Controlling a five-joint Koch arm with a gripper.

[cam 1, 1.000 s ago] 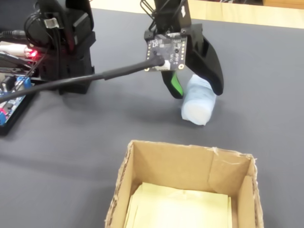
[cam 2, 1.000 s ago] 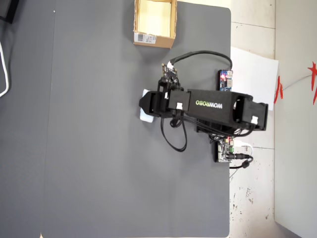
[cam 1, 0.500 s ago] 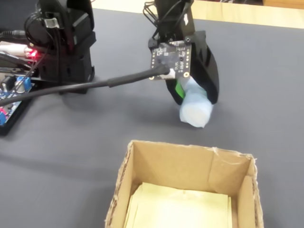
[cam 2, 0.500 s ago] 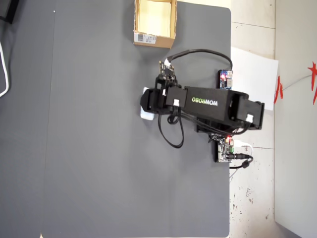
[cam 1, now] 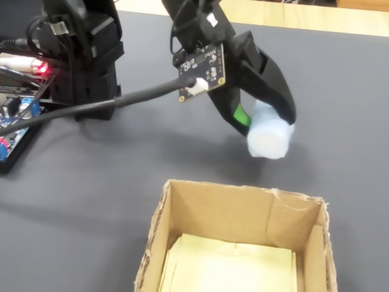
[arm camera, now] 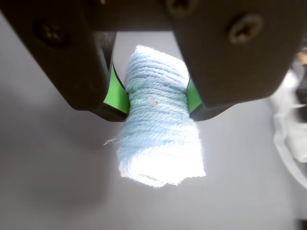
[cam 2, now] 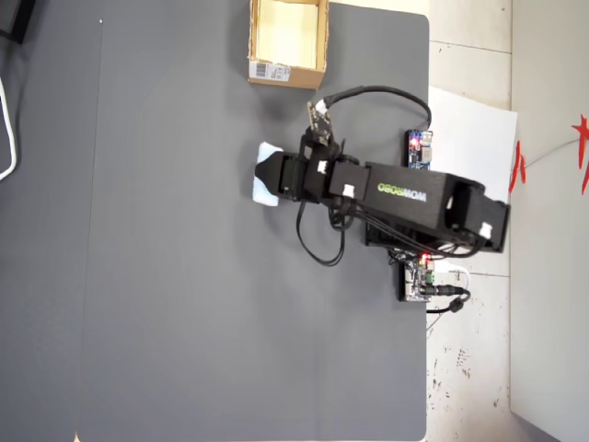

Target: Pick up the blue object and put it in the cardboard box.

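My gripper (arm camera: 157,108) is shut on the blue object (arm camera: 160,139), a pale blue yarn-wound block pinched at its middle between the green pads (arm camera: 116,93). In the fixed view the gripper (cam 1: 264,118) holds the block (cam 1: 270,139) just above the dark mat, a short way beyond the far wall of the cardboard box (cam 1: 234,210). The box stands open and shows a pale yellow floor. From overhead, the block (cam 2: 265,191) pokes out under the gripper (cam 2: 271,175). There the box (cam 2: 276,72) sits at the mat's top edge, its barcode label facing the arm.
The arm's black base (cam 1: 85,55) and a lit circuit board (cam 1: 18,67) stand at the fixed view's left. A black cable (cam 1: 109,103) runs across the mat. Overhead, boards (cam 2: 420,149) sit at the mat's right edge. Something white (arm camera: 292,124) lies at the wrist view's right.
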